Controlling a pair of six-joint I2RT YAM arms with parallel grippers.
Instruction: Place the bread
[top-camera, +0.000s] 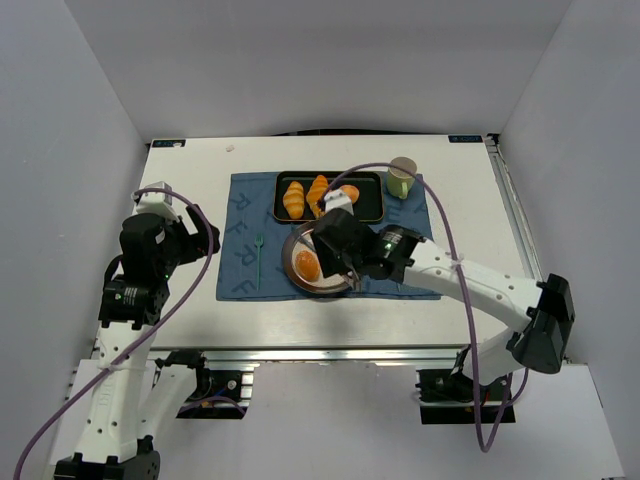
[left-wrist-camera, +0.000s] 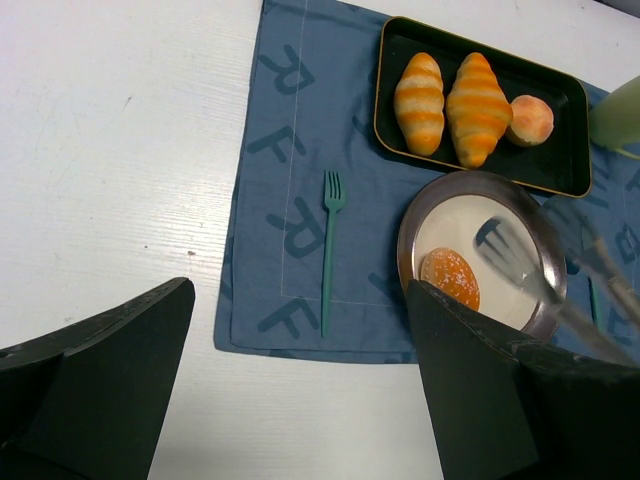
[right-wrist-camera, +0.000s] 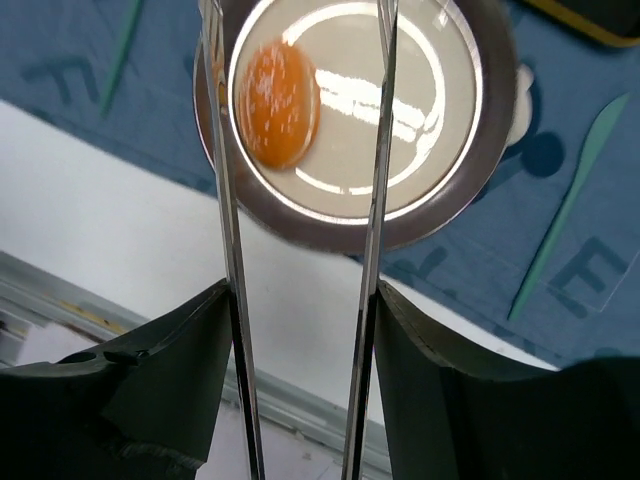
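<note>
Brown glaze rims the plate under my right tool. That tool grips a pair of tongs by the arms, and the arms stand apart with nothing between them. One bun lies on the plate, toward nine o'clock from above, just outside the nearer tong arm and free of it. I judge that half of the job done.

The other bun sits in the black tray at twelve o'clock from the plate. It is at the tray's three o'clock end, just beside the nearer of two croissants. My left tool hangs over the desk at nine o'clock, spread wide and holding nothing.

The step in hand, as I read it, is leaving the plate and going for the second bun. That calls for lifting the tongs clear of the rim and carrying them to twelve o'clock. There they must straddle the bun without nudging the croissant. The bun looks smooth and glossy, so the squeeze should be gentle and centred, or it may squirt out sideways. The cup at two o'clock stands near that path.
</note>
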